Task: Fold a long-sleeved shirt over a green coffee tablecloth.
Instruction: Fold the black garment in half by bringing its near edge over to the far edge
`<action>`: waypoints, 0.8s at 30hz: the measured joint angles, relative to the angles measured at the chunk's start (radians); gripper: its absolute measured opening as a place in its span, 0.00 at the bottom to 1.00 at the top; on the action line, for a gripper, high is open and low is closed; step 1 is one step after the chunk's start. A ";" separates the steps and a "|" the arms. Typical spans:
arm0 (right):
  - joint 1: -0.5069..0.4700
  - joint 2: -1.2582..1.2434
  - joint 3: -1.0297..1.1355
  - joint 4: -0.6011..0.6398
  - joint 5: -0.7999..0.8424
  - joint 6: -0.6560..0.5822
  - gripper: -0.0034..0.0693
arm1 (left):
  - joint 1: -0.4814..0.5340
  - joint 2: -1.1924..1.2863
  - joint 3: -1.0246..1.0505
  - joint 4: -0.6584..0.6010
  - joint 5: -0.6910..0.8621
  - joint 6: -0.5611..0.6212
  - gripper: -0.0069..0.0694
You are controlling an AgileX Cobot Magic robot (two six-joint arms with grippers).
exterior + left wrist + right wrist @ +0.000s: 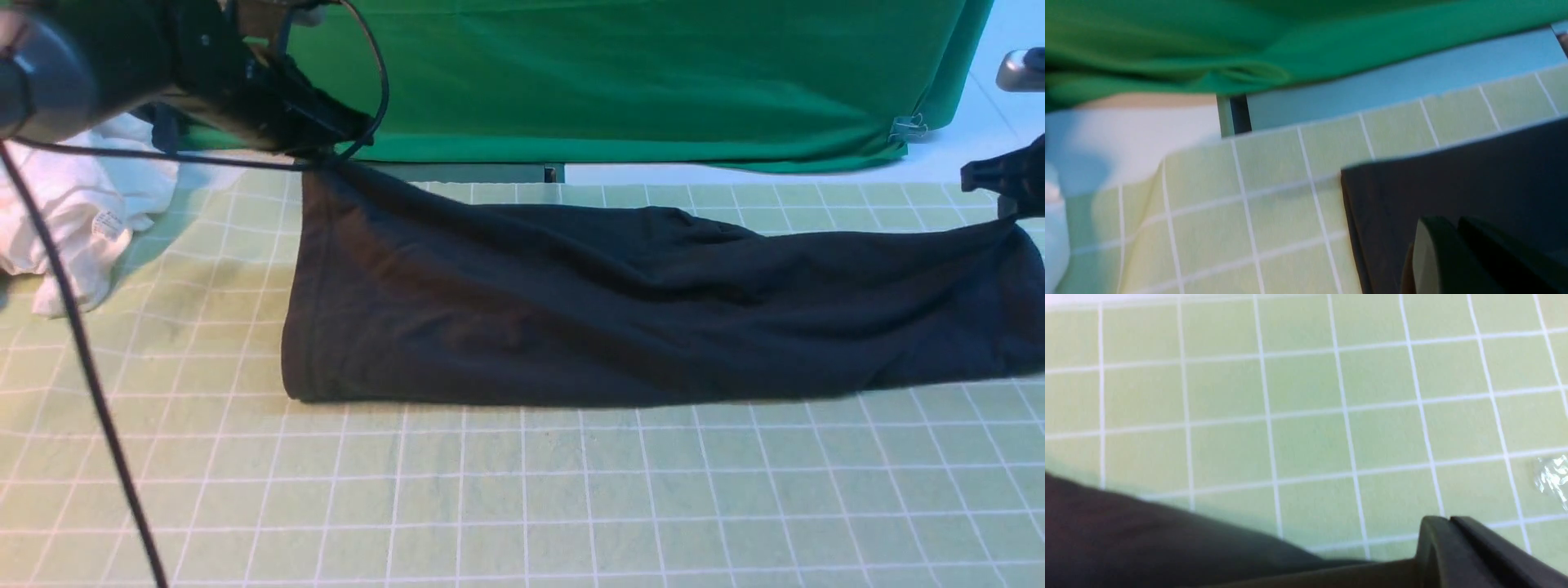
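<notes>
The long-sleeved shirt point(620, 302) is black and stretches in a wide band across the green coffee tablecloth point(522, 490), a pale mint cloth with a white grid. Its two far corners are lifted, and its near fold rests on the cloth. My left gripper point(326, 151) is shut on the far left corner. My right gripper point(1011, 208) is shut on the far right corner at the frame's edge. In the left wrist view, the left gripper point(1455, 222) is pressed together over the dark shirt point(1453, 175). In the right wrist view, the shirt point(1126, 539) runs into the closed right gripper point(1449, 519).
A crumpled white garment point(73, 204) with a small tag lies at the far left. A deep-green drape point(653, 82) hangs behind the table, held by a metal clip point(908, 126). A black cable point(82, 351) hangs over the left side. A clear plastic scrap point(1551, 475) lies on the tablecloth.
</notes>
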 joint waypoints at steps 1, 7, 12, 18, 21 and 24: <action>-0.001 0.005 0.000 0.000 -0.008 0.004 0.09 | 0.001 0.013 -0.023 0.000 0.000 0.000 0.06; -0.003 0.035 0.000 -0.001 -0.046 0.033 0.09 | 0.026 0.119 -0.160 -0.005 -0.001 -0.008 0.06; -0.001 0.057 0.000 -0.001 -0.104 0.043 0.09 | 0.026 0.174 -0.219 -0.009 -0.009 -0.027 0.06; -0.001 0.067 0.000 -0.006 -0.170 0.054 0.09 | 0.033 0.212 -0.235 -0.002 -0.054 -0.058 0.06; 0.000 0.075 0.000 -0.008 -0.202 0.058 0.09 | 0.040 0.222 -0.238 0.000 -0.083 -0.077 0.06; 0.000 0.085 0.000 -0.009 -0.222 0.062 0.09 | 0.044 0.225 -0.239 0.000 -0.113 -0.088 0.06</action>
